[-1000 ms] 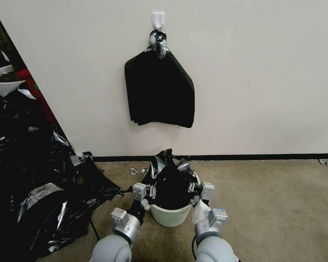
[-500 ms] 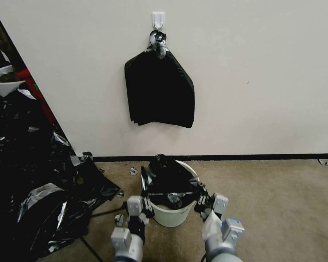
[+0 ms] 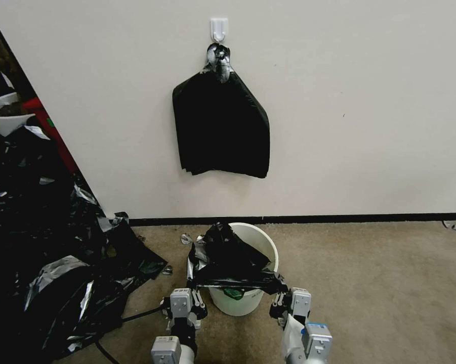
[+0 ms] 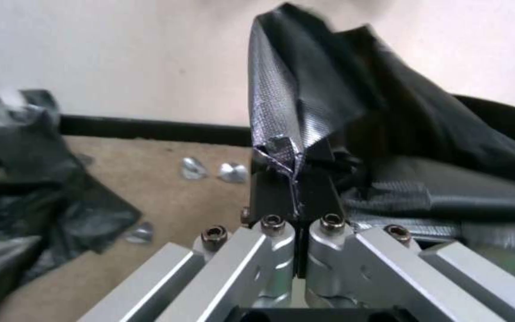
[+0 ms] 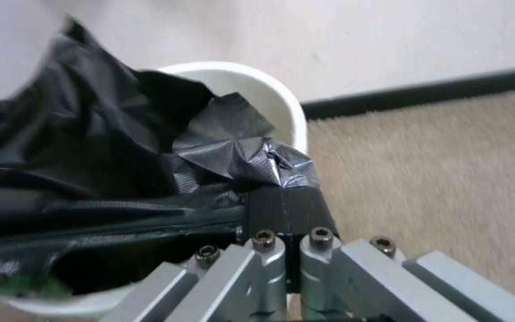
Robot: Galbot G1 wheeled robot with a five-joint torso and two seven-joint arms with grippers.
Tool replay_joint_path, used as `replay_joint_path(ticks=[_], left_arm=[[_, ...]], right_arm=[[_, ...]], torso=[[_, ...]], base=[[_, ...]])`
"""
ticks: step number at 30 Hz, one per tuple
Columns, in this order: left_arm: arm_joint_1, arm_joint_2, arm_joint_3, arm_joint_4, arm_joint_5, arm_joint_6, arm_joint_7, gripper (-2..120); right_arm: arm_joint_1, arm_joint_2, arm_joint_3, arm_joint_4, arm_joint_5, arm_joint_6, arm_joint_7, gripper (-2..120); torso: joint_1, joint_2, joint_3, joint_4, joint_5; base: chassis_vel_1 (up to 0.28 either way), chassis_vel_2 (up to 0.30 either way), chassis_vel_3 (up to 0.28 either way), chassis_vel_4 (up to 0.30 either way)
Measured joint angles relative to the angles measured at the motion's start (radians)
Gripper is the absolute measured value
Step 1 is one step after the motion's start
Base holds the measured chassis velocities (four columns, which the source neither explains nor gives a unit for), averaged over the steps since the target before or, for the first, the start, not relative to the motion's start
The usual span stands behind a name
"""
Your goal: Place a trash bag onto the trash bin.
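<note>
- Pulled back toward the robot and lowered since a second ago: both grippers, then up beside the bin's mouth, now low in front of it in the head view.
- Left gripper [image 3: 191,288] clamped tight on a pinch of the thin, glossy, wrinkled black plastic trash bag [image 3: 228,260]; in the left wrist view, pads closed on a crumpled fold of the trash bag [image 4: 281,147].
- Right gripper [image 3: 279,294] likewise closed on the film at the opposite corner; right wrist view confirms a bunched fold trapped between shut pads [image 5: 281,210].
- Bag mouth now stretched into a taut band across the near rim of the round cream-white plastic trash bin [image 3: 260,240], where earlier bunched up in a peak over the opening.
- Far rim of the bin bare, the bag's bulk draped over the near and left part of the opening.
- Judged: mouth spread wide but not yet hooked around the rim; bagging roughly midway.
</note>
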Motion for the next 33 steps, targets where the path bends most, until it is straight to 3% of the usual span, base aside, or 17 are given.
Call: replay_joint_path(ticks=[2, 3, 5, 7, 9, 10, 12, 15, 19, 20, 24, 30, 33], left_arm=[[-0.008, 0.006, -0.014, -0.009, -0.026, 0.037, 0.074, 0], [-0.008, 0.006, -0.014, -0.009, -0.026, 0.037, 0.074, 0], [-0.030, 0.018, -0.059, -0.049, -0.058, 0.123, 0.136, 0], [-0.035, 0.023, -0.069, -0.061, -0.074, 0.164, 0.150, 0], [-0.055, 0.048, -0.107, -0.101, -0.129, 0.314, 0.193, 0], [-0.055, 0.048, -0.107, -0.101, -0.129, 0.314, 0.193, 0], [-0.067, 0.074, -0.127, -0.121, -0.152, 0.407, 0.229, 0], [-0.075, 0.095, -0.133, -0.136, -0.164, 0.456, 0.241, 0], [-0.075, 0.124, -0.140, -0.158, -0.182, 0.484, 0.237, 0], [-0.068, 0.146, -0.143, -0.170, -0.190, 0.485, 0.225, 0], [-0.060, 0.178, -0.138, -0.173, -0.205, 0.485, 0.212, 0], [-0.060, 0.203, -0.132, -0.146, -0.264, 0.484, 0.190, 0], [-0.058, 0.205, -0.132, -0.134, -0.309, 0.497, 0.188, 0]], right_arm=[[0.004, -0.033, 0.051, 0.038, -0.033, -0.052, -0.111, 0], [0.004, -0.033, 0.051, 0.038, -0.033, -0.052, -0.111, 0], [0.025, -0.053, 0.106, 0.055, -0.035, -0.109, -0.195, 0], [0.036, -0.060, 0.123, 0.060, -0.026, -0.136, -0.221, 0], [0.061, -0.097, 0.168, 0.078, 0.021, -0.238, -0.312, 0], [0.061, -0.097, 0.168, 0.078, 0.021, -0.238, -0.312, 0], [0.079, -0.133, 0.182, 0.080, 0.049, -0.271, -0.381, 0], [0.095, -0.164, 0.180, 0.081, 0.093, -0.290, -0.407, 0], [0.106, -0.209, 0.167, 0.101, 0.206, -0.297, -0.402, 0], [0.106, -0.244, 0.160, 0.135, 0.316, -0.311, -0.365, 0], [0.120, -0.266, 0.140, 0.168, 0.427, -0.341, -0.289, 0], [0.130, -0.239, 0.109, 0.136, 0.383, -0.344, -0.193, 0], [0.101, -0.207, 0.084, 0.113, 0.283, -0.302, -0.136, 0]], torso=[[0.000, 0.000, 0.000, 0.0014, -0.0035], [0.000, 0.000, 0.000, 0.0014, -0.0035], [0.000, 0.000, 0.000, 0.0006, -0.0018], [0.000, 0.000, 0.000, 0.0004, -0.0014], [0.000, 0.000, 0.000, 0.0001, -0.0011], [0.000, 0.000, 0.000, 0.0001, -0.0011], [0.000, 0.000, 0.000, -0.0002, -0.0011], [0.000, 0.000, 0.000, -0.0002, -0.0010], [0.000, 0.000, 0.000, -0.0002, -0.0005], [0.000, 0.000, 0.000, -0.0002, -0.0006], [0.000, 0.000, 0.000, -0.0002, -0.0007], [0.000, 0.000, 0.000, -0.0003, -0.0004], [0.000, 0.000, 0.000, -0.0003, -0.0005]], base=[[0.000, 0.000, 0.000, 0.000], [0.000, 0.000, 0.000, 0.000], [0.000, 0.000, 0.000, 0.000], [0.000, 0.000, 0.000, 0.000], [0.000, 0.000, 0.000, 0.000], [0.000, 0.000, 0.000, 0.000], [0.000, 0.000, 0.000, 0.000], [0.000, 0.000, 0.000, 0.000], [0.000, 0.000, 0.000, 0.000], [0.000, 0.000, 0.000, 0.000], [0.000, 0.000, 0.000, 0.000], [0.000, 0.000, 0.000, 0.000], [0.000, 0.000, 0.000, 0.000]])
